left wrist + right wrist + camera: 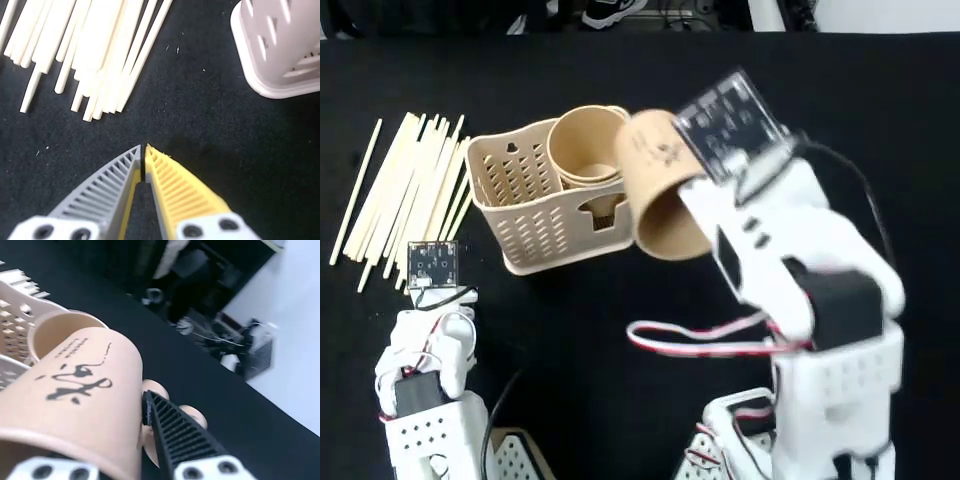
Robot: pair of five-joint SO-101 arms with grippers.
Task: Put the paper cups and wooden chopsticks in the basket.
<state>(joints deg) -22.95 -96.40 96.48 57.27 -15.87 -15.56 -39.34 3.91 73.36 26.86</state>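
While the right gripper (144,405) clamps a held paper cup (660,190) by its wall, black finger (170,432) outside, the cup hangs tilted, mouth turned downward, at the right end of the basket (535,215). Contact with the basket rim: cannot tell. Nested cups (585,140) stand upright inside the basket, far side. Left gripper (145,148): jaws pressed tip to tip, holding nothing, low over the black table (820,120). Wooden chopsticks (95,55) lie loosely piled on the table, just ahead of it, left of the basket.
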